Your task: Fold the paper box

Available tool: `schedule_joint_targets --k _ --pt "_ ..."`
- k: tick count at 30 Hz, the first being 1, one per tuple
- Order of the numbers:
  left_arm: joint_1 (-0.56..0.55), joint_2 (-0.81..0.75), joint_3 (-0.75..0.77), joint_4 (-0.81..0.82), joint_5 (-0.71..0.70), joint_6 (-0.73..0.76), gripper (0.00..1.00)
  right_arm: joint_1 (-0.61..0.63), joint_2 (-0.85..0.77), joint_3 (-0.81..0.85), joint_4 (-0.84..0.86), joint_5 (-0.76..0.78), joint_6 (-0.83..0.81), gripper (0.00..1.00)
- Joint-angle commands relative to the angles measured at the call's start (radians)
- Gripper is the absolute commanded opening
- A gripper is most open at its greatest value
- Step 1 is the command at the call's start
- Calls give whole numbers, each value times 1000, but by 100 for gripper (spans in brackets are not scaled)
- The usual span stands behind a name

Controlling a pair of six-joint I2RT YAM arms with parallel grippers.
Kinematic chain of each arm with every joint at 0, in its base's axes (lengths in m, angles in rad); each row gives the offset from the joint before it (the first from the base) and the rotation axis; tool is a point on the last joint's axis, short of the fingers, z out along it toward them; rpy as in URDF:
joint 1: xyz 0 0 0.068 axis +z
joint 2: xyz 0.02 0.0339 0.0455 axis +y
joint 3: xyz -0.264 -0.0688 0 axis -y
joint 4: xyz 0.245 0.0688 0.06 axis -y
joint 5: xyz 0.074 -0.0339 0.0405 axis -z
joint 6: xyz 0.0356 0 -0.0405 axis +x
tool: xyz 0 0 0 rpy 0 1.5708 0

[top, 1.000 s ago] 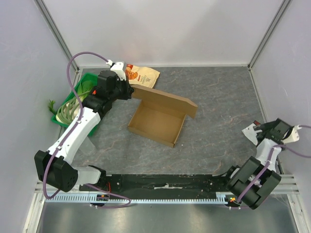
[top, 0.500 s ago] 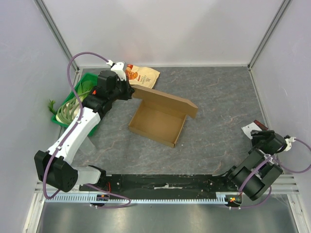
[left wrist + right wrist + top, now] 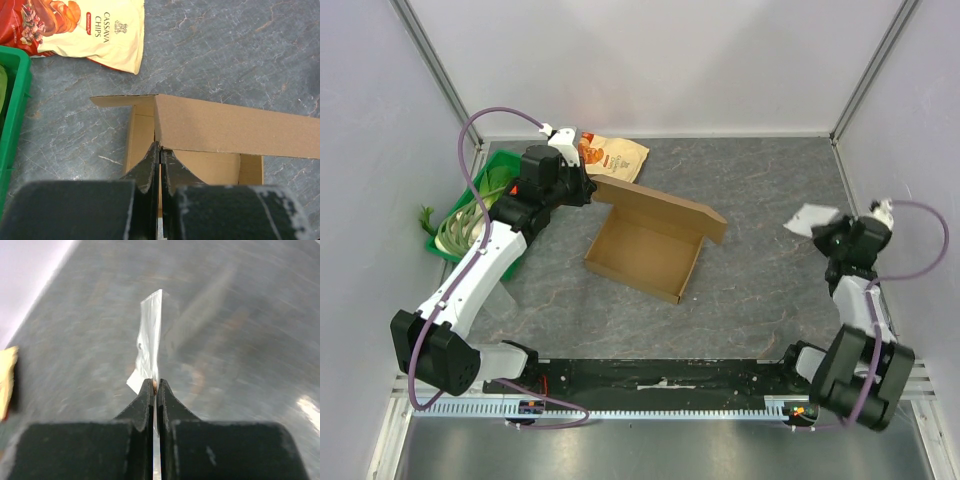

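Note:
The paper box [image 3: 642,252] is an open brown cardboard tray in the middle of the table, with its long lid flap [image 3: 665,208] raised along the far side. My left gripper [image 3: 591,190] is at the flap's left end. In the left wrist view it [image 3: 160,148] is shut on the flap's lower edge [image 3: 235,127]. My right gripper [image 3: 832,229] is at the right of the table, away from the box. It [image 3: 155,384] is shut on a thin white plastic packet [image 3: 152,335] held edge-on above the table [image 3: 810,219]. The right wrist view is blurred.
A cream-and-red cassava chips bag [image 3: 615,155] lies behind the box [image 3: 100,30]. A green bin [image 3: 470,215] with greens stands against the left wall [image 3: 12,115]. Walls close in the grey table [image 3: 760,180] on three sides.
My right gripper closed on the white packet and swung it up from the near right toward the middle right. The left arm and the box have not moved.

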Motion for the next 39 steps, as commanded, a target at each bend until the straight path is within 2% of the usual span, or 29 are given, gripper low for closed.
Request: schedule_joint_targets --k 1,4,6,9,10,11,12,13,16,19,22,30,33,36,37,38,39 --pt "-2 -2 7 -5 -6 -28 2 197 -156 216 -235 51 -154 0" --pt "-2 10 12 -5 5 -34 2 309 -198 359 -247 -105 -160 0" --pt "-2 11 18 -10 2 -37 2 391 -203 492 -281 -147 -169 0" --pt "-2 11 21 -10 -3 -34 2 589 -189 615 -226 -251 -162 0" --pt "-2 12 27 -11 -6 -34 2 696 -169 647 -203 -365 -163 0" --pt "-2 11 30 -18 -9 -28 2 763 -129 681 -213 -403 -177 0" --pt "-2 12 35 -21 -14 -26 2 835 -109 742 -236 -409 -217 0" --pt "-2 11 42 -24 -18 -23 2 976 -94 762 -276 -406 -238 0" --pt "-2 7 51 -31 -37 -16 2 1174 -22 790 -308 -385 -243 0" --pt "-2 3 62 -42 -50 -8 2 1332 26 735 -256 -334 -243 0" --pt "-2 -3 65 -50 -63 6 2 1436 73 689 -235 -287 -254 0" --pt "-2 -11 68 -56 -96 17 2 1462 118 604 -256 -132 -257 0" --pt "-2 -5 68 -56 -93 13 2 1456 155 623 -267 -99 -242 0" --pt "-2 -3 67 -57 -87 9 2 1419 196 641 -288 13 -182 0" --pt "-2 -2 64 -57 -84 9 2 1412 210 643 -313 96 -182 8" --pt "-2 -2 65 -59 -84 6 2 1408 210 646 -336 172 -185 21" --pt "-2 0 65 -59 -84 4 2 1405 215 644 -360 238 -185 40"
